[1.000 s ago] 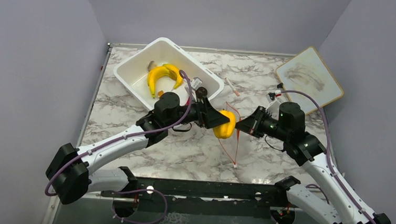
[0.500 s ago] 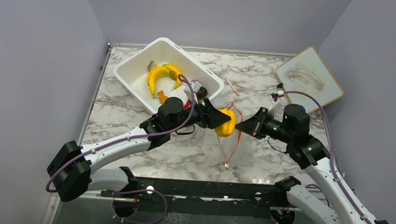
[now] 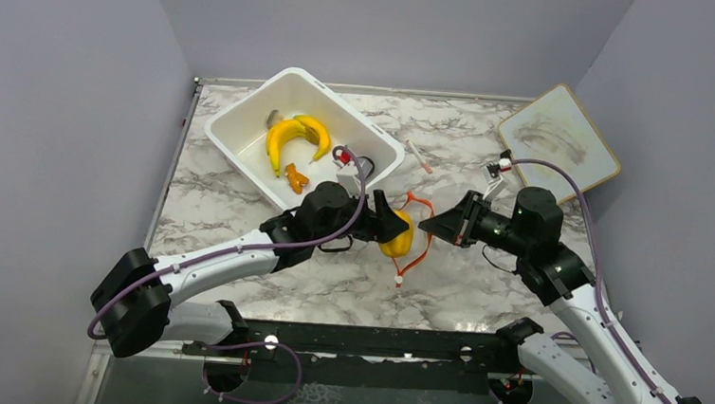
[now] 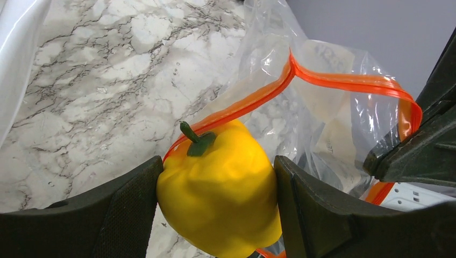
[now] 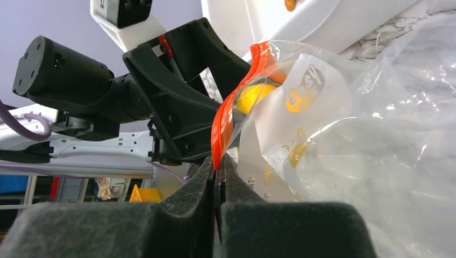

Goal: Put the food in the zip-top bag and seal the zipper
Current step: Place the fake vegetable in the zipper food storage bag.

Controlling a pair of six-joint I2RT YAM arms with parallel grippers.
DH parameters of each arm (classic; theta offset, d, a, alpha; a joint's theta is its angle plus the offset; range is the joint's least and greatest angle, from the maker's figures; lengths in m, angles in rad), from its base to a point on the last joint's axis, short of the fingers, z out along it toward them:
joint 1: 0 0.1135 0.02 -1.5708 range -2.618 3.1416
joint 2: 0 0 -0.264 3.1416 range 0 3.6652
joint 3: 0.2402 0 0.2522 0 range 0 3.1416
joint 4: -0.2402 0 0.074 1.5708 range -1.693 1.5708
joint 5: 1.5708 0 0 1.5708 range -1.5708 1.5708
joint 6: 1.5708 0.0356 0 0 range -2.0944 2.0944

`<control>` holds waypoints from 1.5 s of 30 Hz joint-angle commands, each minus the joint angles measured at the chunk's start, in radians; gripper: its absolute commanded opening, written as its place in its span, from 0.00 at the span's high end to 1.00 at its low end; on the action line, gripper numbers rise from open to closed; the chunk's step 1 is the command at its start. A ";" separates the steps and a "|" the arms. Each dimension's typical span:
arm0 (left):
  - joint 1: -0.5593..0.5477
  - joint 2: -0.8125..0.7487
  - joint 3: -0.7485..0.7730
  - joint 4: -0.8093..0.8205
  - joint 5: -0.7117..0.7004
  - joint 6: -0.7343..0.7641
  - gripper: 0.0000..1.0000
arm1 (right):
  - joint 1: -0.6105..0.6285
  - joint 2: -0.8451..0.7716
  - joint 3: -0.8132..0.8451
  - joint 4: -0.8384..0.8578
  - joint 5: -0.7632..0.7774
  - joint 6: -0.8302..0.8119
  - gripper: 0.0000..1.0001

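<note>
Gripper (image 4: pixel 216 164) holds yellow pepper (image 4: pixel 220 199); bag (image 4: pixel 328 123) beyond

High rear overview; two close opposed wrist views, zip-top bag (image 4: pixel 333 118) between.

orange printed logo (image 5: pixel 305 87) on the zip-top bag (image 5: pixel 376 134), its lettering too blurred to read, nothing else legible

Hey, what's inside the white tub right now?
Two yellow bananas, small orange bits and a small grey item at the far end. The left arm's wrist covers part of the tub, so anything under it is hidden.
</note>
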 commanded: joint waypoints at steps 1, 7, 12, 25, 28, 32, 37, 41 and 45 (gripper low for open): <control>-0.014 0.003 0.055 -0.046 -0.052 0.014 0.76 | 0.005 0.023 -0.006 0.089 -0.052 -0.039 0.99; -0.018 -0.013 0.054 -0.004 0.036 -0.081 0.76 | 0.005 0.028 -0.063 0.155 -0.052 0.021 0.99; -0.022 -0.034 0.012 0.047 0.042 -0.134 0.76 | 0.005 0.009 -0.106 0.212 -0.075 0.082 0.99; -0.023 -0.011 0.046 -0.033 0.035 -0.169 0.61 | 0.005 -0.007 -0.118 0.221 -0.091 0.108 0.99; -0.024 -0.025 0.034 -0.033 0.032 -0.188 0.47 | 0.005 -0.007 -0.113 0.220 -0.083 0.105 0.99; -0.023 -0.044 0.041 -0.048 0.049 -0.170 0.28 | 0.005 -0.001 -0.092 0.180 -0.059 0.104 0.99; -0.023 -0.054 0.054 -0.048 0.096 -0.160 0.14 | 0.004 -0.012 -0.092 0.175 -0.052 0.103 0.99; -0.024 -0.062 0.048 -0.049 0.107 -0.150 0.07 | 0.005 -0.008 -0.089 0.176 -0.045 0.106 0.99; -0.024 -0.078 0.052 -0.069 0.099 -0.131 0.09 | 0.005 0.000 -0.091 0.182 -0.048 0.113 0.99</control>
